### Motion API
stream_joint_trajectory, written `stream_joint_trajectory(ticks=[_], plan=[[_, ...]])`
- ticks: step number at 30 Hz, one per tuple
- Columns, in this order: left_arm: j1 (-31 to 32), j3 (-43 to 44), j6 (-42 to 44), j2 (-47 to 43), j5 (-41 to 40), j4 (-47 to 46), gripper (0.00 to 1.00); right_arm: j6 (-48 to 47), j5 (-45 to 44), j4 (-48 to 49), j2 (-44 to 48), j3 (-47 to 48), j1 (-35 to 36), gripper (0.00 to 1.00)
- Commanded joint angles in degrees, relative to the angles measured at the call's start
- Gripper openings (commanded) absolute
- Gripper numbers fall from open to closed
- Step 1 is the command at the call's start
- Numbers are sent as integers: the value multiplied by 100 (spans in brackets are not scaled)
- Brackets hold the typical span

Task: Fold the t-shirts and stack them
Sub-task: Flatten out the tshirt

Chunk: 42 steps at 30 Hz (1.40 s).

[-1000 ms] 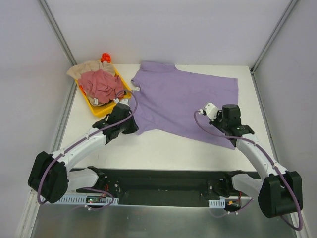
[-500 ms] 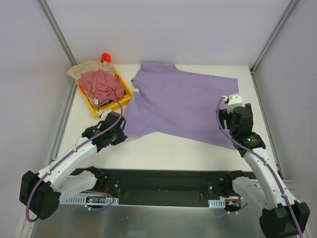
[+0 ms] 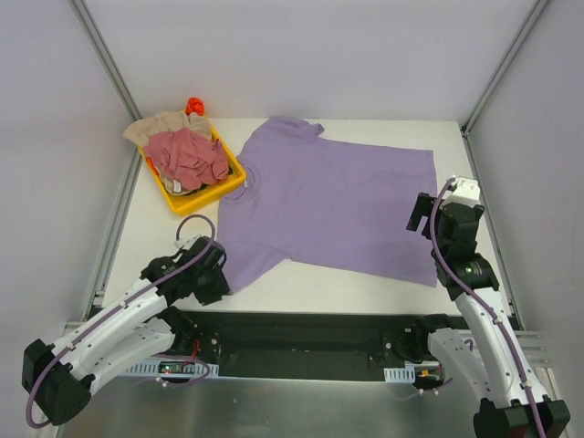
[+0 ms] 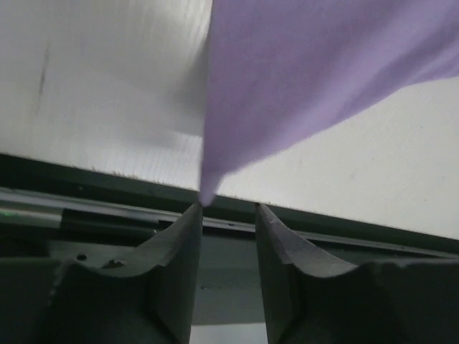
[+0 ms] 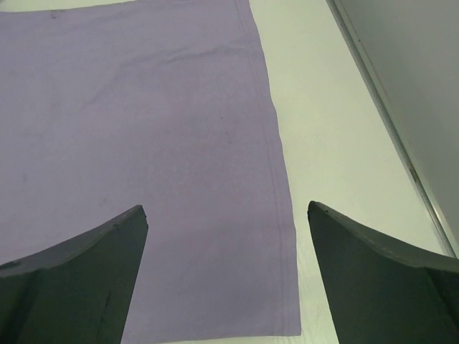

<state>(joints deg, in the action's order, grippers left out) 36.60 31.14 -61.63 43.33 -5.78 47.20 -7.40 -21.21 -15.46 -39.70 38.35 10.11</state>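
The left arm (image 3: pixel 114 318) and the right arm (image 3: pixel 484 324) are alike — white tubular links joined by black housings, with bulky black shoulder joints (image 3: pixel 53 391) at 7 and 5 o'clock of the top view. A purple cable (image 3: pixel 434 245) loops along each. A white block (image 3: pixel 464 189) caps the right wrist. The left claw (image 4: pixel 228 209) and right claw (image 5: pixel 226 215) have dark grey, matte, tapered fingers (image 5: pixel 79 265).

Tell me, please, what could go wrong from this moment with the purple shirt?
Only a sleeve tip of the lavender shirt reaches the left jaws, at the near edge of the table; a grip there may slip. The neck appears to touch the yellow tray, so pulling could drag it. The right jaws hang wide open over the hem, holding nothing.
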Motion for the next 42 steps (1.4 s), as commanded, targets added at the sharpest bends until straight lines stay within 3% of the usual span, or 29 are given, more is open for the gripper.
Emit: stream_joint_trajectory(ticks=[1, 2, 4, 10, 14, 18, 22, 26, 30, 35, 42], plan=[[338, 15, -333, -290, 332, 447, 47, 432, -58, -237, -55, 226, -44, 96], [409, 102, -289, -342, 289, 483, 61, 484, -67, -325, -64, 261, -35, 96], [506, 365, -79, -457, 183, 492, 99, 677, -120, -527, -73, 322, -53, 96], [550, 1578, 695, 305, -1089, 404, 99, 1608, 29, -1037, -37, 375, -123, 96], [506, 2194, 1011, 1429, -1741, -60, 99, 2137, 993, -889, -283, 86, -132, 96], [24, 2485, 1530, 2441, -1068, -851, 99, 2462, 1591, -897, -915, -116, -132, 96], [-591, 2249, 1715, 3119, -224, -1537, 99, 2524, 2437, -476, -1688, -345, -123, 96], [-663, 1923, 1751, 3541, 278, -1898, 99, 2550, 2157, -370, -2558, -205, -123, 96], [-663, 1432, 1593, 3788, 551, -1951, 99, 2883, 1200, -431, -3104, -161, -219, 96], [-444, 746, 1277, 3683, 1026, -1960, 99, 2964, 1400, -519, -3439, -293, -579, 96], [611, 393, 793, 3121, 1369, -1951, 99, 3148, 1111, -659, -3071, -732, -1150, 96]])
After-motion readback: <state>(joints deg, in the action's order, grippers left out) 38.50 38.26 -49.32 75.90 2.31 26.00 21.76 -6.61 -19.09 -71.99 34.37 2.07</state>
